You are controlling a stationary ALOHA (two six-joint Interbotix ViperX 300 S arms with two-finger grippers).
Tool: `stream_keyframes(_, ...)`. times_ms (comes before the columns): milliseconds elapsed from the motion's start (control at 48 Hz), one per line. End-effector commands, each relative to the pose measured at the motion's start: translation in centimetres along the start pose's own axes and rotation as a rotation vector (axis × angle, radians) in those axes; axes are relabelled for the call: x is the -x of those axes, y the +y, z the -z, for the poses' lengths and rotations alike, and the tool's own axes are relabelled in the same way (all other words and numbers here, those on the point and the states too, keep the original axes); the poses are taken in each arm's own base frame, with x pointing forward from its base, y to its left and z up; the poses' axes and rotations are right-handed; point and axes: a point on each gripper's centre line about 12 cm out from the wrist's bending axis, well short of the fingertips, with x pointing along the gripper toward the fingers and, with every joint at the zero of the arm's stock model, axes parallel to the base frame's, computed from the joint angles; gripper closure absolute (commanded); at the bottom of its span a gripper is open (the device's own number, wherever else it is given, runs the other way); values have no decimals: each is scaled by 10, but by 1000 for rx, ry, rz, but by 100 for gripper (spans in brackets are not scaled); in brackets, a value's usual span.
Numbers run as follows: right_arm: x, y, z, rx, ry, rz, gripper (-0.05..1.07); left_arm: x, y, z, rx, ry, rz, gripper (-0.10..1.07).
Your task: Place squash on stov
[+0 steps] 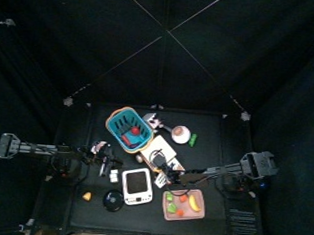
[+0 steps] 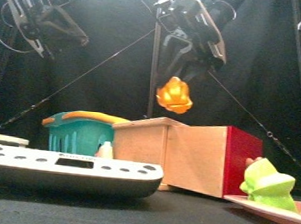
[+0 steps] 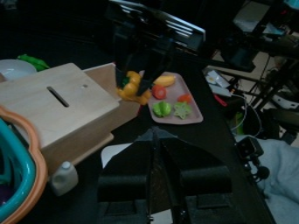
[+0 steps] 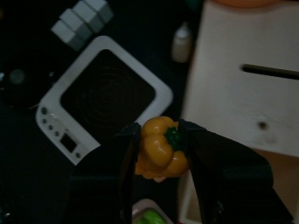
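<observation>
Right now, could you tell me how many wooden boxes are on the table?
1. The wooden box sits mid-table between the teal basket and the pink tray, below the squash held by the right tool. Others may be hidden.

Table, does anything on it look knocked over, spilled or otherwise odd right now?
Nothing stands out. The right gripper holds the squash in the air above the wooden box's near edge, and the stov lies flat. The wooden box and teal basket stand upright.
</observation>
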Motion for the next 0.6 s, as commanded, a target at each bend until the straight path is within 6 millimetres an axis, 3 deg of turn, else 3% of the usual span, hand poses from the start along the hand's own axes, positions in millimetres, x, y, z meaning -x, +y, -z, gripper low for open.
stream_keyframes(0,3,15,-19,-18,-66,-100,37,5,-4,-5,-33,-24,14,46)
stream_keyframes(167,-22,20,-18,-17,-66,-137,37,14,-6,-4,-80,-43,21,46)
stream_keyframes(312,-42,21,-16,-18,-51,-127,37,15,-5,10,-71,-10,18,46)
stream_keyframes(583,-52,28,-23,-23,-62,-129,37,16,-7,11,-75,-9,32,46)
